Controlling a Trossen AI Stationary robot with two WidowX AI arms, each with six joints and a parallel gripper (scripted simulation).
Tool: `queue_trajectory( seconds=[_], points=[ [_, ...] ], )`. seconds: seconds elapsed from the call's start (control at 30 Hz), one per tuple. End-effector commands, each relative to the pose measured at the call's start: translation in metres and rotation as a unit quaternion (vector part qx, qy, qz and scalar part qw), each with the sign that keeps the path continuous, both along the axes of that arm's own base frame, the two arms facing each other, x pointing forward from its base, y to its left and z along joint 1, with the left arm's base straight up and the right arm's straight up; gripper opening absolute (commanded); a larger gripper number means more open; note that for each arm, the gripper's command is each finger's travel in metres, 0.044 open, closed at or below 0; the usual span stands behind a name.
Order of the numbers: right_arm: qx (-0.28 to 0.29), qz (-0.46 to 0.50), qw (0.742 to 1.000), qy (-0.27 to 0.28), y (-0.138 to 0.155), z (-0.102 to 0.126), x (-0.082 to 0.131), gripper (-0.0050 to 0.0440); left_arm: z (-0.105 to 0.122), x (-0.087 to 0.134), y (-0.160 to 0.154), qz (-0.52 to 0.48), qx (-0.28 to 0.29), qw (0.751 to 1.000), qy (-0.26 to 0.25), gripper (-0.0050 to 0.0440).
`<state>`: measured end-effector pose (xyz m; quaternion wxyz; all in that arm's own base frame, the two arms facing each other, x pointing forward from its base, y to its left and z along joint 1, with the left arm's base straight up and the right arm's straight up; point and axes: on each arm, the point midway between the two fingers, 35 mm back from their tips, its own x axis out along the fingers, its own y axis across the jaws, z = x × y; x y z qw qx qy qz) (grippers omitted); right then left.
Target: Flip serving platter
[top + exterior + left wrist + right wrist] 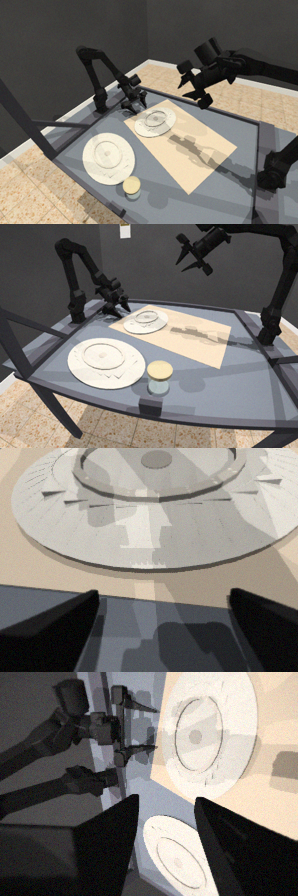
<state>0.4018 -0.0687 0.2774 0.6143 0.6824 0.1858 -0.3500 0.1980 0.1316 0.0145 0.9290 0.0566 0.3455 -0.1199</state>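
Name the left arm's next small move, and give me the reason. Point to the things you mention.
Probably ease the open left gripper [141, 111] [126, 315] [163, 595] [155, 729] straight back, away from the platter [155, 118] [146, 317] [157, 533] [195, 736]: it lies flat on the mat [185, 170] [207, 354] [30, 568] [275, 814], raised ring [152, 126] [146, 322] [150, 498] [176, 734] upward, so seemingly face down, with nothing between the fingers.

You've got a second plate [108, 159] [106, 363] [176, 857] lying flat. Just beside it, you have an upright, yellow-lidded jar [131, 186] [159, 378]. You'll see a card [125, 231] on the wall [66, 26] [159, 264].

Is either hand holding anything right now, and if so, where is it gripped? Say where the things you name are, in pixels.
Nothing is held: the left hand [141, 111] [126, 315] [163, 595] and the right hand [180, 92] [178, 268] [166, 802] both have empty gaps between their fingers.
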Motion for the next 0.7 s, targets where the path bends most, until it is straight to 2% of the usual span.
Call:
queue_trajectory(
  seconds=[0.0, 0.67],
  points=[
    [-0.003, -0.002, 1.0, -0.022, 0.0009, 0.0173, -0.0019, 0.016, 0.0081, 0.0021, 0.008, -0.001, 0.016, 1.0, -0.012, 0.04],
    [-0.003, -0.002, 1.0, -0.022, 0.0009, 0.0173, -0.0019, 0.016, 0.0075, -0.004, 0.0092, -0.001, 0.015, 1.0, -0.012, 0.04]
  ],
)
